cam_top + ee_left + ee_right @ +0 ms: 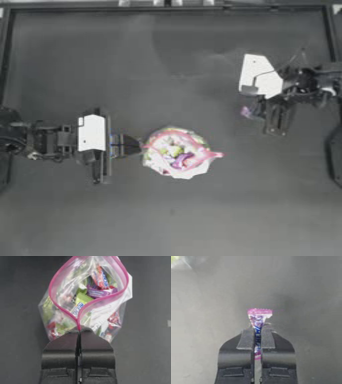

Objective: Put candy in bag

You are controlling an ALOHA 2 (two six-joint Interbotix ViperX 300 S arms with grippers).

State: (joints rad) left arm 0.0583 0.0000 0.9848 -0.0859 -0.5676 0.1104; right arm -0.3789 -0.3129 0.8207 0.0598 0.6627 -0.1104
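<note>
Left wrist view, nearest: left gripper (79,331), jaws pressed together, pinching the pink strip of the bag (100,293) at the mouth's near corner. Beyond the jaws the strip loops wide, so the mouth gapes open; mixed sweets (97,291) show through the clear plastic, w/ green, purple and red wrappers. Bag rests on the dark table (20,318).

Right wrist view, nearest: right gripper (258,331), jaws closed on the candy (258,316), held edge-on betw. them; its pink crimped end sticks out past the tips, blue/purple print visible lower in the gap. Only blurred grey table behind.

Top view: left gripper (130,146) reaches in from the left, tips touching the bag (177,152) at its left edge; bag lies approx. at table centre, slightly low, pink strip curving across its top. Right gripper (252,111) sits up and to the right of the bag, well apart from it, candy (246,112) seen as a small pink speck at its tips. Candy is not in the bag. Table (133,215) edged by a frame.
</note>
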